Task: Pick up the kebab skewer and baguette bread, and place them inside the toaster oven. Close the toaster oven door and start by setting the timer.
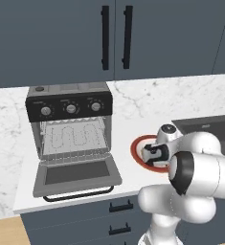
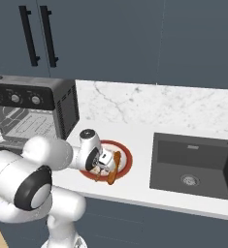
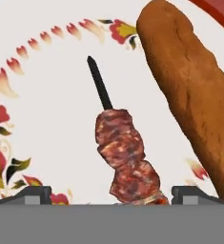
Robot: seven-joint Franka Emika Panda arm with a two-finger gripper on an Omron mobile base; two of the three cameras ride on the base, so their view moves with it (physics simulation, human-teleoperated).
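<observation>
The kebab skewer [image 3: 125,155] lies on a white plate [image 3: 42,95] with a floral pattern and a red rim [image 1: 136,145]; its dark tip points away from the hand. The baguette bread [image 3: 194,100] lies beside it on the same plate, and its end sticks out past the hand [image 2: 113,173]. My gripper [image 3: 114,196] hangs low over the plate, open, with a fingertip [image 3: 35,194] on each side of the skewer's meat end. The toaster oven [image 1: 68,107] stands left of the plate, its door [image 1: 78,173] dropped open and the wire rack [image 1: 74,135] bare.
A dark sink [image 2: 193,162] is sunk into the counter right of the plate. Dark wall cabinets [image 1: 116,36] hang above the marble backsplash. My arm's elbow [image 1: 195,172] bulks over the counter's front edge.
</observation>
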